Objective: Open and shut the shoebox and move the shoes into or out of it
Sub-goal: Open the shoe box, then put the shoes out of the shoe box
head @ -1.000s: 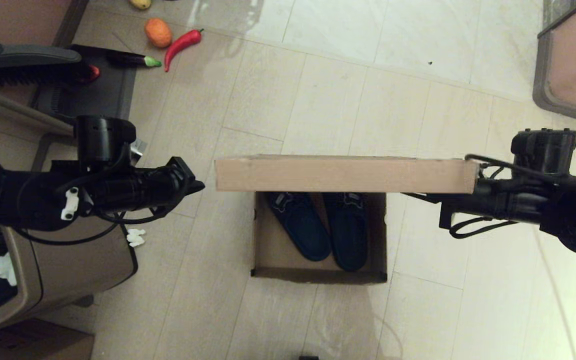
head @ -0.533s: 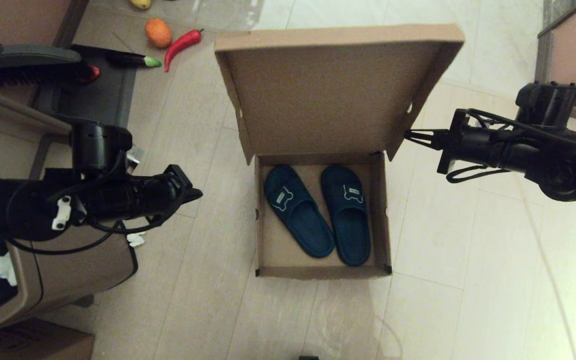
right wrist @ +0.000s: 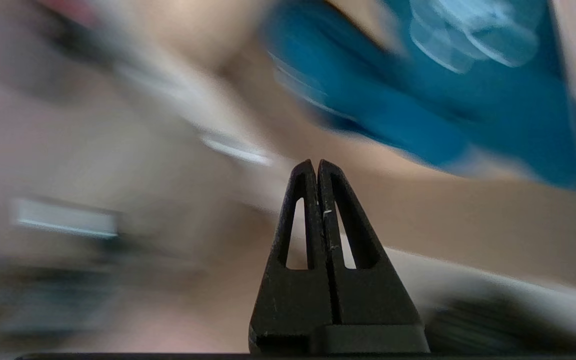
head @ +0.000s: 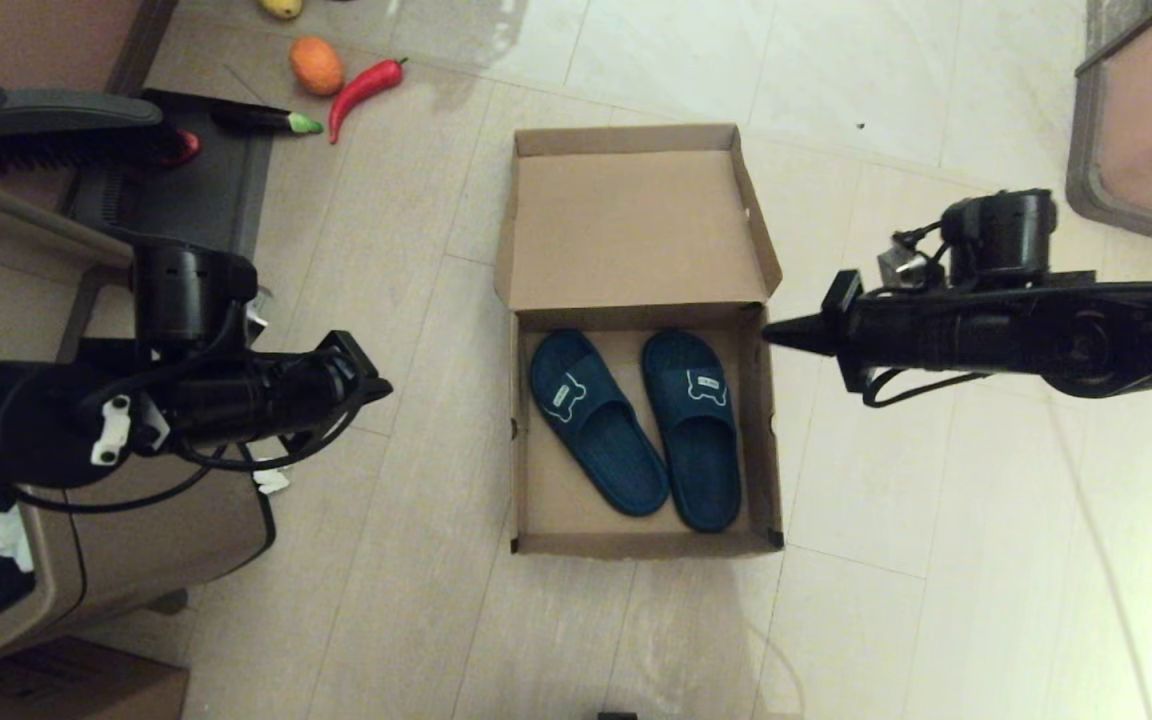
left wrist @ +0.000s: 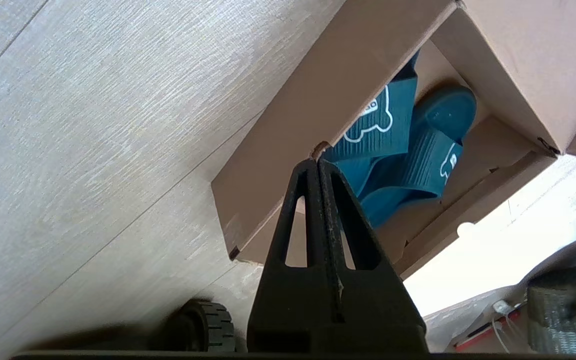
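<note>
The brown shoebox (head: 526,500) stands open on the floor, its lid (head: 633,225) folded back flat on the far side. Two navy slippers (head: 596,430) (head: 696,440) lie side by side inside, emblems on their straps. In the left wrist view the slippers (left wrist: 398,145) show over the box wall (left wrist: 288,145). My right gripper (head: 771,335) is shut and empty, its tip at the box's right rim near the hinge. My left gripper (head: 381,385) is shut and empty, hovering left of the box. The right wrist view shows shut fingers (right wrist: 316,167) before a blurred blue slipper (right wrist: 418,100).
A tan trash bin (head: 86,560) sits under my left arm. A dark mat (head: 176,180) with a brush, an eggplant (head: 261,118), a red chili (head: 364,88) and an orange (head: 316,65) lie at the far left. Furniture (head: 1146,130) stands at the far right.
The lid swung from standing edge-on over the box to lying flat behind it. My right gripper left the lid's edge and dropped toward the box's right rim. The left arm barely moved.
</note>
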Available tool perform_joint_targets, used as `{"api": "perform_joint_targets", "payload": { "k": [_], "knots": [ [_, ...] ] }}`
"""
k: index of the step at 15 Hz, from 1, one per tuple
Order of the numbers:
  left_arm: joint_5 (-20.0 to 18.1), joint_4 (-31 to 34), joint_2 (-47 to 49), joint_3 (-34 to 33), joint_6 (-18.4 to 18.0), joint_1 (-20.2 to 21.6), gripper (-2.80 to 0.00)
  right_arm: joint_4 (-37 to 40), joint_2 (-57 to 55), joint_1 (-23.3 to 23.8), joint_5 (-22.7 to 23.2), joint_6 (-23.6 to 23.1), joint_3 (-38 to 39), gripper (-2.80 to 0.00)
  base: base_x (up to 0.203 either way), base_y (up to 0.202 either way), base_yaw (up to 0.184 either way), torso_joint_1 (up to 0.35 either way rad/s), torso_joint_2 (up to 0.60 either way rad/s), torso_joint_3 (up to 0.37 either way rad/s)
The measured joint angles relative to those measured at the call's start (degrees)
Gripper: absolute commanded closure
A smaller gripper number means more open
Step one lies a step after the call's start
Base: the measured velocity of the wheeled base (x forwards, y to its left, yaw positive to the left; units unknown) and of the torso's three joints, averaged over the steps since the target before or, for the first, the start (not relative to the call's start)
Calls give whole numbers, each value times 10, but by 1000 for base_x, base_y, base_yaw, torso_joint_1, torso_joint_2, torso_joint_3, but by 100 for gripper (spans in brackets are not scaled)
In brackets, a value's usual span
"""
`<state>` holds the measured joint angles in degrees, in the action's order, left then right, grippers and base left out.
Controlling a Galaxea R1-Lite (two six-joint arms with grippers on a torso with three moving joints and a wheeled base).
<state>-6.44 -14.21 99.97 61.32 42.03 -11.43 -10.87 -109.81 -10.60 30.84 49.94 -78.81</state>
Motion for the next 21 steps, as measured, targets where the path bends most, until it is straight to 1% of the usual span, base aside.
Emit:
{"api": "perform_joint_targets", "payload": {
  "k": [1,2,3,4,5,8,10,12,13,16,19,21],
  "knots": [
    [0,0,-7,-6,-2,0,0,58,6,-42,-69,-102,14,0,0,0,0,0,0,0],
    [0,0,-17,-14,-6,4,0,102,11,-80,-129,-184,26,0,0,0,0,0,0,0],
    [0,0,-30,-27,-17,11,0,136,13,-116,-178,-251,36,0,0,0,0,0,0,0],
    [0,0,-43,-40,-34,23,0,154,10,-145,-211,-295,44,0,0,0,0,0,0,0],
    [0,0,-54,-50,-47,36,0,154,1,-168,-237,-316,48,0,0,0,0,0,0,0],
    [-1,-1,-87,-72,-54,69,0,104,-57,-219,-314,-328,52,0,0,0,0,0,0,0],
    [-1,-1,-109,-90,-54,78,0,78,-107,-238,-352,-340,32,0,0,0,0,0,0,0],
    [-1,-1,-123,-96,-53,83,0,75,-151,-241,-385,-346,-13,0,0,0,0,0,0,0],
    [-1,-1,-128,-97,-52,86,0,76,-169,-241,-402,-347,-37,-280,0,0,0,0,0,0],
    [-2,-1,-131,-98,-52,91,0,98,-211,-234,-427,-348,-89,-280,0,0,0,0,0,0],
    [-3,-2,-129,-100,-49,96,0,99,-248,-225,-437,-348,-135,-280,0,0,0,0,0,0],
    [-4,-6,-123,-102,-48,97,0,100,-271,-214,-439,-348,-181,-280,0,0,0,0,0,0]
  ]
}}
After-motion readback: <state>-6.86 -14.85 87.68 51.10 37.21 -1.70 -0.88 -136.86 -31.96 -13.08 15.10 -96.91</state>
